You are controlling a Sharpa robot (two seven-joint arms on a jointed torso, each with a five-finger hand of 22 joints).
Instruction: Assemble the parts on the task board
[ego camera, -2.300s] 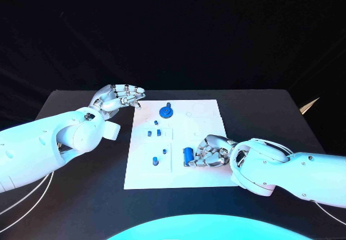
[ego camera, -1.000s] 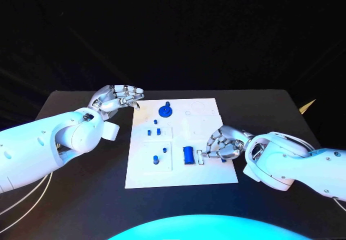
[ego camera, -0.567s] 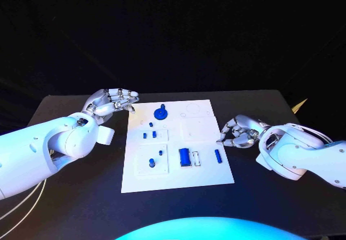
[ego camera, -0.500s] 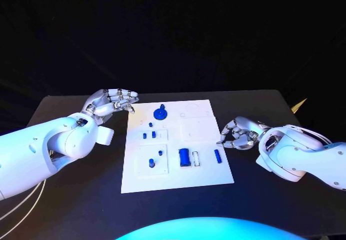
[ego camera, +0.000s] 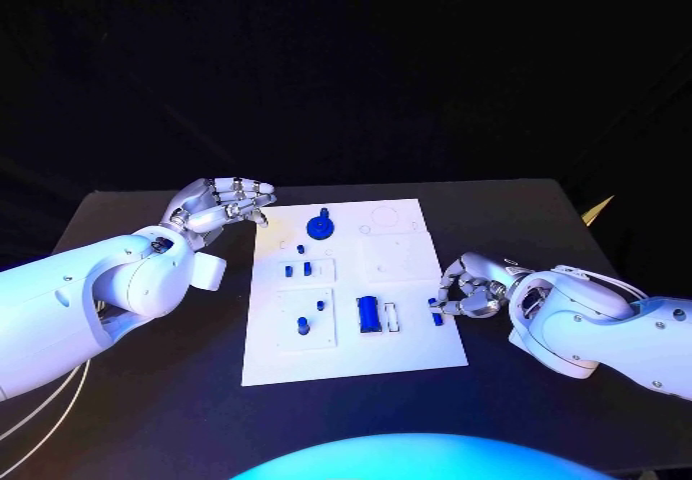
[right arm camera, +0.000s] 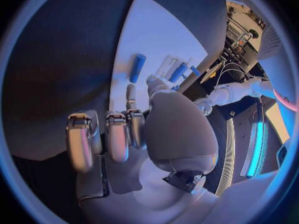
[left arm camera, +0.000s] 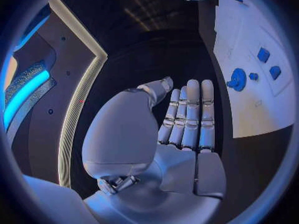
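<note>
Black worktop [ego camera: 173, 350] with the white task board [ego camera: 353, 355] at its middle.
Right hand [ego camera: 473, 288], fingers curled in and holding nothing, sits at the board's right edge, just beside a small blue part [ego camera: 437, 318]; a larger blue block [ego camera: 368, 315] stands nearby. Left hand [ego camera: 221, 205], fingers bent, empty, hovers off the far left corner near the blue knob [ego camera: 322, 224].

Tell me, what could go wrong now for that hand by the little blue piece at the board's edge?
The right hand hovers with fingers curled at the small blue piece, which lies close to the task board's edge; a nudge might push it onto the table. The blue cylinder sits nearby, so a wide reach could bump it. Pressing on the board's edge may shift the whole board.
</note>
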